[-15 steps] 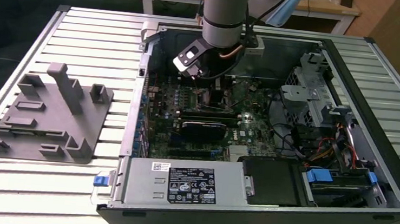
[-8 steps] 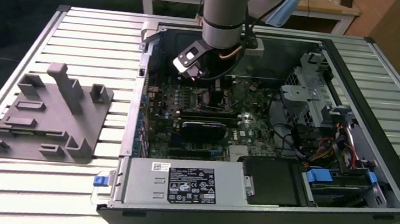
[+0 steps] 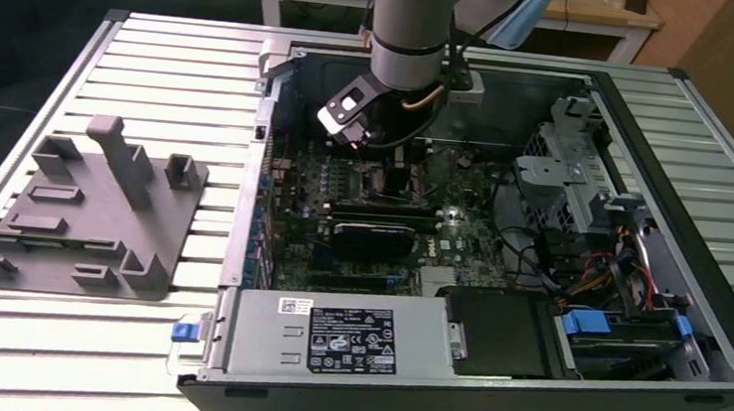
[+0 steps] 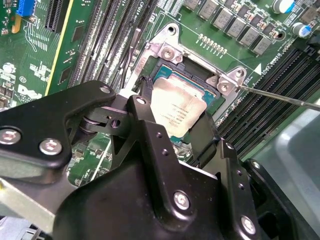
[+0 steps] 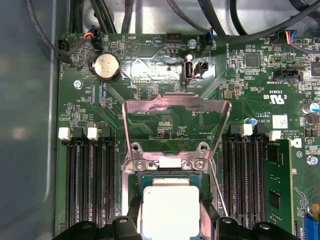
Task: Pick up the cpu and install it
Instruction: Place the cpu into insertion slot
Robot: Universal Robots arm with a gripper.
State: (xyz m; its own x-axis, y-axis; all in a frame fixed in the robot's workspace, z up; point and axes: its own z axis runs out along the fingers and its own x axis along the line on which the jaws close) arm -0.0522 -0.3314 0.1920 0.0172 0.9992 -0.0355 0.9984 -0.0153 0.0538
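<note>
1. The arm [image 3: 410, 20] reaches down into the open computer case [image 3: 255, 156], which lies on a slatted metal surface [image 3: 167, 68].
2. The jaws are clamped on the cpu [image 5: 170, 212] [image 4: 177, 110], one on each of two opposite edges. Its silvery top faces up toward the wrist.
3. Directly beneath the jaws is the motherboard socket [image 5: 165, 163]. The cpu is in its opening or just above it; which of the two cannot be told.
4. Near the jaws, at the socket's hinged end, the metal load plate [image 5: 175, 103] stands swung up and open.
5. The thin wire lever [image 5: 218, 190] runs just beside one jaw.
6. Black memory slots [image 5: 90, 185] flank the jaws on both sides.
7. A coin battery [image 5: 105, 66] sits on the board beyond the load plate, apart from the jaws.
8. Well apart from the jaws, outside the case, a gray holder block [image 3: 87, 211] rests on the surface.
</note>
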